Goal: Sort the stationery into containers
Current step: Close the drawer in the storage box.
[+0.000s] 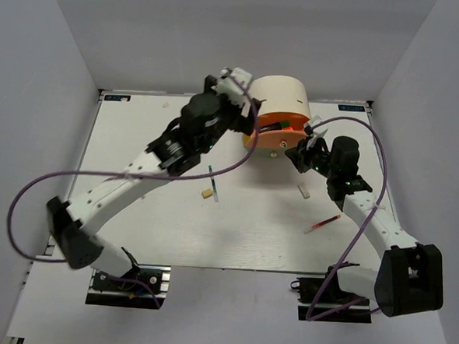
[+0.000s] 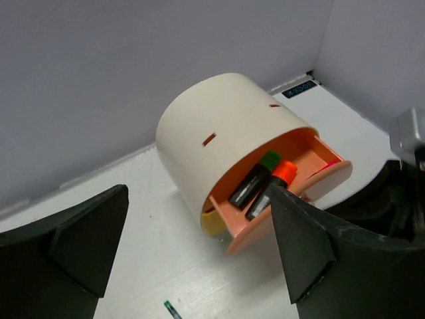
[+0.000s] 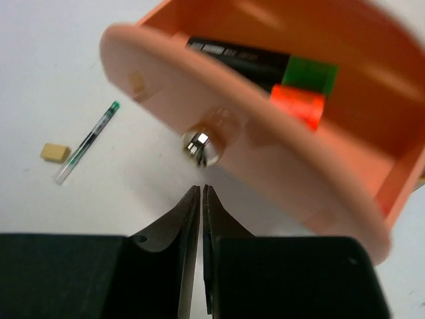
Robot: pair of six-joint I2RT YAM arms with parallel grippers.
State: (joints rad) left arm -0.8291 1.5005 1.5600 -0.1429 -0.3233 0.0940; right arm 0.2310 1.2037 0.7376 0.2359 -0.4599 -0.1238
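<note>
Closest to your bases, the thin red pen [image 1: 322,223] is lying on the table [image 1: 171,239] over on the right, near your right forearm. A bit further in, the little grey eraser [image 1: 304,192] sits by itself. Toward the middle, the tan eraser [image 1: 206,192] lies just beside the thin pale pen [image 1: 213,182]; can't tell if they touch. All four are loose on the table, outside any drawer.

Next up is your right gripper [image 3: 201,193]: jaws pressed together with only a hairline slit and nothing between them. The tips sit just short of the small metal knob [image 3: 200,145] on the orange drawer [image 3: 279,166], with a small gap and no contact.

That drawer is pulled out of the cream drum [image 2: 219,126]. It holds two black highlighters side by side, the green-ended highlighter [image 2: 252,178] and the orange-ended highlighter [image 2: 273,188]. There's also a pink tip [image 2: 327,163] at the drawer's far end, too hidden to name. A sliver of the yellow drawer [image 2: 211,223] peeks out underneath.

Your left gripper [image 2: 199,199] hangs by the drum's left side, fingers [image 2: 73,239] spread wide, holding nothing.
</note>
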